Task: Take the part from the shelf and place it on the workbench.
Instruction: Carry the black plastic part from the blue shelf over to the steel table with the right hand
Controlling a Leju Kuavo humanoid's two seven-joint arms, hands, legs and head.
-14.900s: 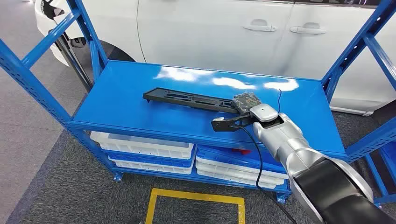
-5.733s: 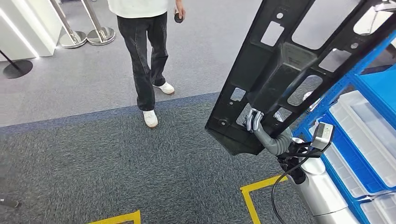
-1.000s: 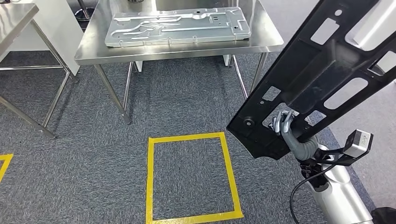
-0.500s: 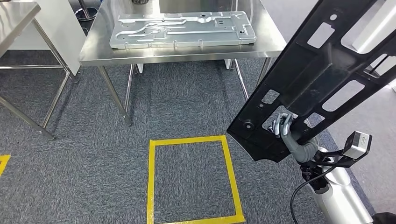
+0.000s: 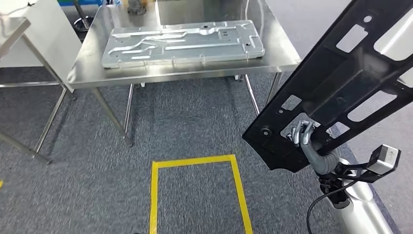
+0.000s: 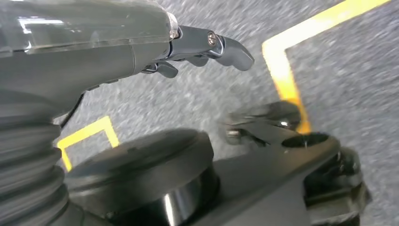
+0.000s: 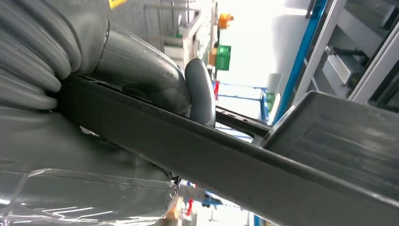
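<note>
A long black plastic part [image 5: 336, 83] with cut-out slots rises steeply from lower middle to the upper right of the head view. My right hand [image 5: 304, 139] grips it near its lower end, fingers hooked through a slot. The right wrist view shows the thumb [image 7: 200, 92] pressed on the part's edge [image 7: 226, 160]. The steel workbench [image 5: 195, 70] stands ahead, beyond the carpet. My left hand [image 6: 141, 44] hangs over the floor holding nothing, fingers loosely extended.
A large silver stamped panel [image 5: 182, 41] lies across the workbench top. A second steel table [image 5: 14, 29] stands at the far left. A yellow tape rectangle [image 5: 195, 195] marks the grey carpet just in front of me.
The whole view has shifted: the workbench now sits lower and nearer in the picture and the yellow rectangle has slid down. The part stays gripped in my right hand.
</note>
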